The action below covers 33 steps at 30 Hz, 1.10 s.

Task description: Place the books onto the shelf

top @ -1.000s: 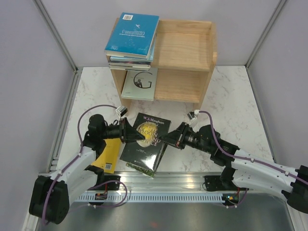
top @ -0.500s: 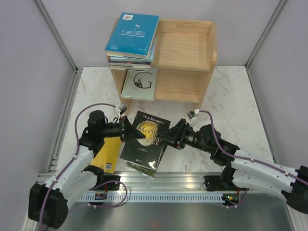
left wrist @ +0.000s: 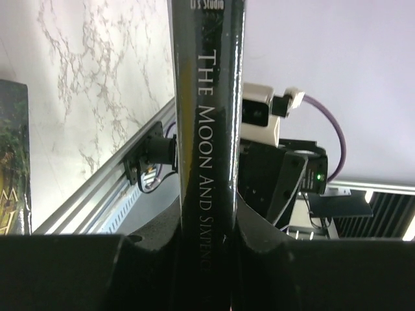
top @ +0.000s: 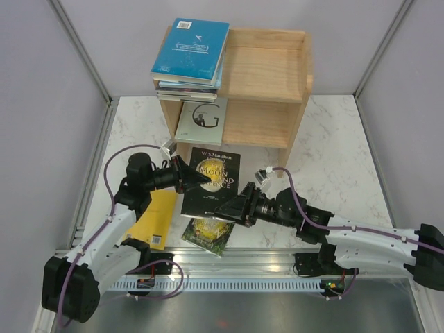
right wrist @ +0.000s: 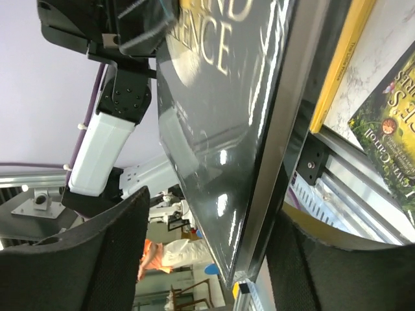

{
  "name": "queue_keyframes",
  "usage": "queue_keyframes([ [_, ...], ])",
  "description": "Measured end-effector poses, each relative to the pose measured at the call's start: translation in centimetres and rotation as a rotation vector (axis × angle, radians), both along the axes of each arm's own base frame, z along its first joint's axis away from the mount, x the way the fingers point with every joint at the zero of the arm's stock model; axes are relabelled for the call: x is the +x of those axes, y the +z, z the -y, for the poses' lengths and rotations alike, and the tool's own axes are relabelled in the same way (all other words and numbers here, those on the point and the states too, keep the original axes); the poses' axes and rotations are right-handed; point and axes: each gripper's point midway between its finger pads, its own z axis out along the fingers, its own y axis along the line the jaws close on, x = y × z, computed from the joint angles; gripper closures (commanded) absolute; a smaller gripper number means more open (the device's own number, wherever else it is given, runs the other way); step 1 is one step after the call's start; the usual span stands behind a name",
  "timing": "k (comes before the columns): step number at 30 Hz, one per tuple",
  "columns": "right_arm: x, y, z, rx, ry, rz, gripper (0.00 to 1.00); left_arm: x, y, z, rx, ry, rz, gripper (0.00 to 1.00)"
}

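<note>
In front of the shelf, over the near half of the table, a black book is held up by its left edge in the left gripper. In the left wrist view, its spine is seen clamped between the two pads, with the silvery-white title running along it. The right gripper is placed at the book's near edge with its jaws spread wide. In the right wrist view, that edge is seen between the fingers with a gap on each side, so nothing is gripped there. A yellow book is laid flat on the table below the left arm. A green book is laid just beside it, near the front rail and partly under the black one.

On the shelf's top tier, at the left end, a stack of books is topped by a teal book that overhangs the left rim. On the lower tier, also at the left, a grey-green book is seen with its near end projecting from the open front. The right part of both tiers is bare wood.
</note>
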Motion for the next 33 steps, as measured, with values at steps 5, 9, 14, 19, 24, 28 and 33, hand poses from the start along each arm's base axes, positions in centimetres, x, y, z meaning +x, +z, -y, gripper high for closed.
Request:
queue_keyframes([
  [5,-0.1,-0.2,-0.4,-0.009,0.004,-0.005,0.48,0.9,0.5,-0.3,0.007,0.042,0.004,0.98],
  [9,0.0,0.1,0.0,-0.005,-0.013,-0.001,0.64,0.9,1.3,-0.7,0.001,0.058,0.023,0.98],
  [14,-0.1,0.9,1.2,0.032,-0.045,-0.001,0.70,0.5,2.1,-0.9,-0.012,0.064,0.041,0.98],
  [19,0.3,0.7,1.8,0.022,-0.075,0.011,0.97,0.5,1.7,-1.1,-0.014,0.084,0.023,0.98],
  [24,0.4,0.7,1.8,-0.016,-0.080,0.032,1.00,0.5,1.2,-1.2,-0.011,0.092,0.000,0.88],
  [28,0.6,1.2,1.9,-0.037,-0.087,0.052,1.00,0.5,1.3,-1.2,-0.017,0.094,-0.008,0.59],
  [33,1.7,4.6,2.0,-0.009,-0.135,0.120,1.00,-0.1,0.5,-1.2,0.001,0.071,-0.038,0.38],
])
